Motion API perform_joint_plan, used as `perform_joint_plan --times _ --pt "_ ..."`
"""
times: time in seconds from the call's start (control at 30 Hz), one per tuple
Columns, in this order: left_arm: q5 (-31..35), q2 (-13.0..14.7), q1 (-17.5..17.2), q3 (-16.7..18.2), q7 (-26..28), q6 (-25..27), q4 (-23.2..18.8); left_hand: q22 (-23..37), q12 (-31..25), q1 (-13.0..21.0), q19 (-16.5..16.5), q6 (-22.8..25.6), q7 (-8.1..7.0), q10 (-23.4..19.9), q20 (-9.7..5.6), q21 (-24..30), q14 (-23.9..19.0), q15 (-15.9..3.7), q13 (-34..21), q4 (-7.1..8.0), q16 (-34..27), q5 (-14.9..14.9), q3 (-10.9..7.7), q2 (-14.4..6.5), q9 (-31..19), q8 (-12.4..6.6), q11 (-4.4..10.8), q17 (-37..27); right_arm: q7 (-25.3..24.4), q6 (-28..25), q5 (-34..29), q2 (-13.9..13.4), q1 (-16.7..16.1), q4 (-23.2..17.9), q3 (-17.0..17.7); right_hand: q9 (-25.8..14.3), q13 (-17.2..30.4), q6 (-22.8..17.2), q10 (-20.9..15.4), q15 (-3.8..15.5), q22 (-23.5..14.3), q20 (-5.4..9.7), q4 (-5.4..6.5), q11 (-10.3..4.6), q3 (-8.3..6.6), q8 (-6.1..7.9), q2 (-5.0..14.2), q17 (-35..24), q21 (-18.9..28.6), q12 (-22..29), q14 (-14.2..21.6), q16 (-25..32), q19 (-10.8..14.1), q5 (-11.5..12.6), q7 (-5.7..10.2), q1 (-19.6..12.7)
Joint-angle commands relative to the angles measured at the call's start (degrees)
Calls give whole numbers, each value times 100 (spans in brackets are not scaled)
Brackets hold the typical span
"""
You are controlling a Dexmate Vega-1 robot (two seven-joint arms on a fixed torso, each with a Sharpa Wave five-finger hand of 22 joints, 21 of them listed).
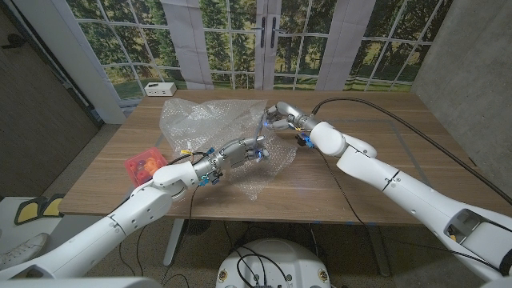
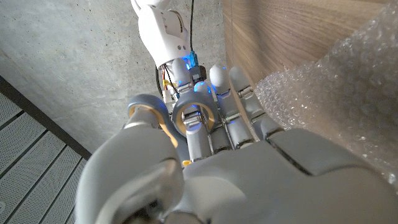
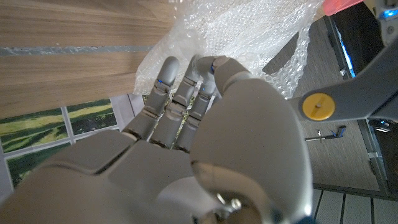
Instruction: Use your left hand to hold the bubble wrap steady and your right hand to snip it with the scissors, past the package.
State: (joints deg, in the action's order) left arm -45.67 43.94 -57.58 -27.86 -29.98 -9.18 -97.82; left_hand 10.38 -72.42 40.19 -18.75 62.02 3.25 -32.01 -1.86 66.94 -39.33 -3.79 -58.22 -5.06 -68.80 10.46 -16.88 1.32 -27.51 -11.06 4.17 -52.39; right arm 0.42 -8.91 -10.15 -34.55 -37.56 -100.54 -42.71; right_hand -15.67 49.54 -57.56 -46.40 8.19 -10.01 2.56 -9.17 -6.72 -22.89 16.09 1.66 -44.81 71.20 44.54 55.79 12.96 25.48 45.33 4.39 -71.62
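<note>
A: Where's the bubble wrap [image 1: 210,128]?

B: Spread crumpled over the middle of the wooden table [image 1: 376,132], between the two hands. I judge it light, soft and slippery, likely to slide or bunch, so press it down close to the cut line, not at a loose edge.

A: And the arms?

B: Both reach inward. The left hand [image 1: 250,152] hovers over the wrap's near part, fingers extended together along the sheet; it grips nothing I can see. The right hand [image 1: 278,114] sits at the wrap's far edge, fingers curled; whether it holds scissors, I cannot tell.

A: Anything else?

B: A red package [image 1: 142,164] near the table's left edge.
</note>
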Motion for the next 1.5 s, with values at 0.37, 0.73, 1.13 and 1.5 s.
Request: perform_joint_plan --times 0.37,0.73,1.13,1.5 --pt "391 297 -19 -101 359 311 -267 7 61 -671 18 -281 173 -517 153 -269 92 -570 68 150 263 115 505 708 318 109 455 -28 -57 -20 -153 -8 55 -28 -62 -4 25 -78 -83 557 -23 370 -13 15 -88 -81 -40 -8 44 -17 53 8 63 98 -8 48" --pt "413 356 -17 -115 480 449 -346 10 120 -969 49 -732 235 -354 295 -468 168 -454 95 199 370 219 840 898 569 107 287 -45 -66 -55 -152 -32 23 -70 -29 -13 24 -95 -91 557 -20 367 -16 17 -113 -128 -62 -8 58 -35 73 4 66 146 -8 58" --pt "186 206 -132 -53 498 312 -266 38 75 -521 -117 -527 213 -546 232 -588 -38 -500 152 113 316 355 611 204 814 4 336 -35 -75 -31 -193 -79 -15 -134 -20 -44 47 -105 -103 555 -18 367 -14 19 -140 -175 -76 -4 74 -40 83 -8 68 193 -10 70" --pt "83 133 -160 -38 514 306 -226 89 31 489 -73 -590 202 -427 307 -634 111 -410 46 -281 190 160 -92 -891 868 -38 250 -168 -102 -98 -265 -131 -72 -249 3 -64 54 -136 -103 555 -16 366 -15 15 -159 -209 -90 -4 86 -55 89 -14 68 226 -21 77"
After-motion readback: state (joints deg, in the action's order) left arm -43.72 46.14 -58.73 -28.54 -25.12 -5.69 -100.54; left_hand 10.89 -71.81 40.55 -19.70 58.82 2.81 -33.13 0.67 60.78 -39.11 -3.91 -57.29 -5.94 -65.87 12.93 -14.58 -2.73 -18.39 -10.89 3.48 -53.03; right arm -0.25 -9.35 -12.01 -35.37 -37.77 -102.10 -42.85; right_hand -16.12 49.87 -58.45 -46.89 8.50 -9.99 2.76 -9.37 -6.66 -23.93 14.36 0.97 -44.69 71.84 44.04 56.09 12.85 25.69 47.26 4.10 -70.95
